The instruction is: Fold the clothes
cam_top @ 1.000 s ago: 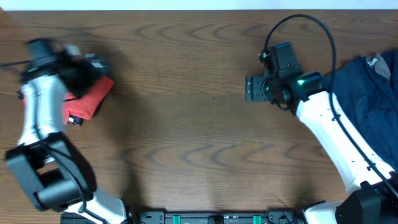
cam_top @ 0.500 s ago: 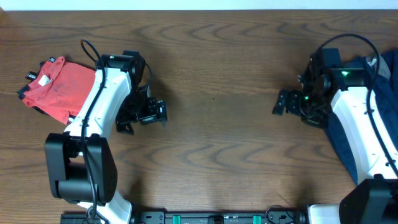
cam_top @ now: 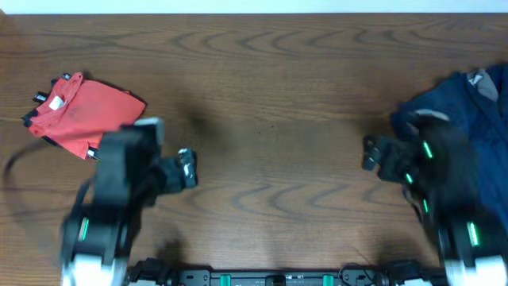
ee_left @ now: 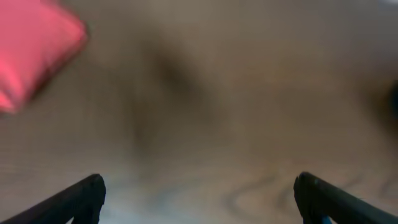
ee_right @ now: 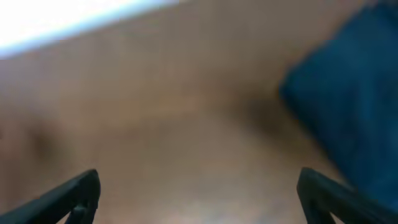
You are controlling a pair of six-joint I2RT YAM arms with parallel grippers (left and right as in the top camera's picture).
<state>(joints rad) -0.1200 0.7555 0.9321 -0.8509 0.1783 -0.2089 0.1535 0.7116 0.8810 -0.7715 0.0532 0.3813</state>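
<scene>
Jaws stand wide and empty on both sides: the left gripper [cam_top: 178,168] and right gripper [cam_top: 371,156] hang blurred over the brown wood-grain surface [cam_top: 270,95], well apart. Farther out, a folded red shirt [cam_top: 83,119] lies at the left end and a rumpled navy garment [cam_top: 468,111] at the right edge. A pale strip [cam_top: 254,5] borders the far side.

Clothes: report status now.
Left gripper open, empty. Right gripper open, empty. Red shirt at left, navy garment at right, neither held. No obstruction seen.
</scene>
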